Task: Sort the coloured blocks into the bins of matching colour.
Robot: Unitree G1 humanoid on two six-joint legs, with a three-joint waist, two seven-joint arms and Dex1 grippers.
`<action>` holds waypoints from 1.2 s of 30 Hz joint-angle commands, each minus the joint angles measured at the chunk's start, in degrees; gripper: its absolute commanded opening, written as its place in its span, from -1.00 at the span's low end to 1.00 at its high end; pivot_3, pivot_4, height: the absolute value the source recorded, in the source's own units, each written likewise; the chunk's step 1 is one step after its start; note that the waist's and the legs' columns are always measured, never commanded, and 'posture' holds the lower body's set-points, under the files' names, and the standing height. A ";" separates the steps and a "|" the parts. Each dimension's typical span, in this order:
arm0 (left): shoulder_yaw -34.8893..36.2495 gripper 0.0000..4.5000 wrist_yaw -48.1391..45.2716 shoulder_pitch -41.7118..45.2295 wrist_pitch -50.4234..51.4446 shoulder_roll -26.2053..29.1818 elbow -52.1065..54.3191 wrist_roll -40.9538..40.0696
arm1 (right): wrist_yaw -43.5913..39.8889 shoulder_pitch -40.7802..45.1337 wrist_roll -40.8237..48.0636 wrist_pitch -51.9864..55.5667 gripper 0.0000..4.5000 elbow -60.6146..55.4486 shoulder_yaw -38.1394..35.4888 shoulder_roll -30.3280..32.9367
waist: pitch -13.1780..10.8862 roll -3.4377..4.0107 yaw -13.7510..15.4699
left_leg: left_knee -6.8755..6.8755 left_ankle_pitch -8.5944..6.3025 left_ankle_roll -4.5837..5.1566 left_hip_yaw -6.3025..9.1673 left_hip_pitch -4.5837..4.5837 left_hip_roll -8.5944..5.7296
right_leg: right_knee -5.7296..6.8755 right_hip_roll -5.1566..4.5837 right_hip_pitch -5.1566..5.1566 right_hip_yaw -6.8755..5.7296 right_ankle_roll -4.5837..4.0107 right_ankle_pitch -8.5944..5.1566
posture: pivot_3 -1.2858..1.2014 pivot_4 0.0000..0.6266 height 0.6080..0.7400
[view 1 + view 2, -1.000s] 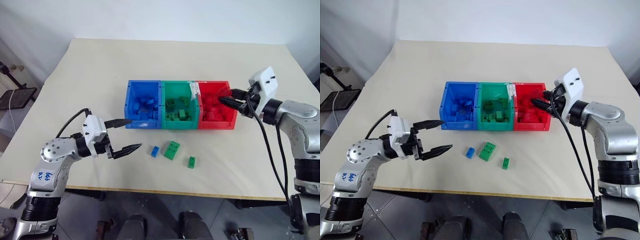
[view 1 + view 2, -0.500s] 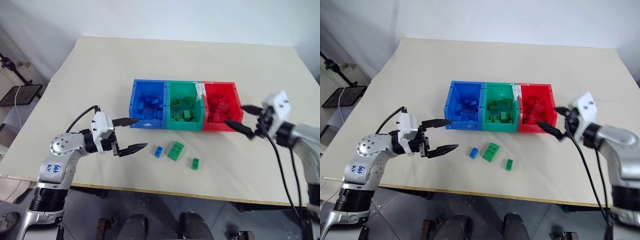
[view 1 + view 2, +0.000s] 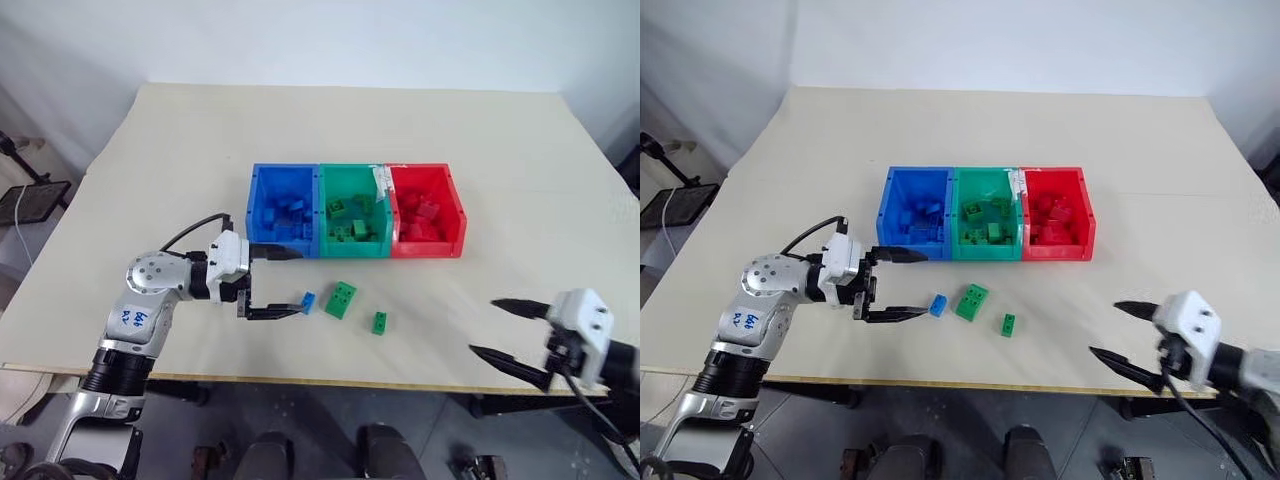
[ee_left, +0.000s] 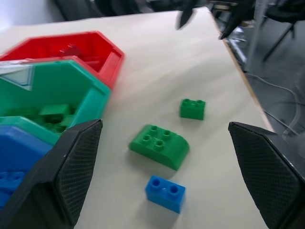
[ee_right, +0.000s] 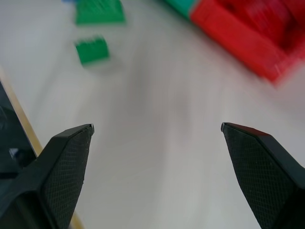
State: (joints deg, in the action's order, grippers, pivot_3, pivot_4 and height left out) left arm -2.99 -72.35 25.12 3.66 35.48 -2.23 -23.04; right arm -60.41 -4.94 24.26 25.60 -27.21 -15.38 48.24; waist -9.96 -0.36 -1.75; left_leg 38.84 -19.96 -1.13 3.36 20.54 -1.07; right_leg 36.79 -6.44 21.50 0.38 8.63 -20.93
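Note:
Three joined bins stand mid-table: blue (image 3: 252, 205), green (image 3: 352, 249) and red (image 3: 426, 249), each holding several bricks of its own colour. In front of them lie a small blue brick (image 3: 308, 302), a larger green brick (image 3: 341, 299) and a small green brick (image 3: 381, 322). My left gripper (image 3: 291, 284) is open and level, pointing right, with the blue brick (image 4: 165, 192) just off its lower fingertip. My right gripper (image 3: 483, 326) is open and empty, low over the table's near right edge, well away from the bricks.
The cream table (image 3: 200, 150) has bare room to the left, right and behind the bins. Its near edge runs just below both grippers. A dark stand (image 3: 25, 200) sits on the floor at the far left.
My right gripper opened at the red bin and drew back and down to the table's near right edge. My left gripper edged right toward the blue brick. The camera view shifted too.

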 commanded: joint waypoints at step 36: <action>16.20 1.00 17.30 -19.81 7.03 3.43 16.61 -4.83 | 15.20 56.12 -10.45 5.56 -0.37 42.23 20.55 -18.36 | -0.17 0.27 0.03 | -0.25 0.14 -0.25 0.80 0.67 -0.19 | -0.19 -0.23 0.26 -0.75 0.00 0.09 | 0.03 -0.52 1.00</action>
State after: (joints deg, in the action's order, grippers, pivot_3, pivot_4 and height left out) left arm 11.70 -55.62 5.46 10.99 38.75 11.37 -26.88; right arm -46.02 49.26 14.67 33.72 13.67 5.34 30.48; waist -10.13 -0.09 -1.72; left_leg 38.56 -19.82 -1.37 4.14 21.24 -1.29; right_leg 36.61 -6.69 21.80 -0.38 8.64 -20.85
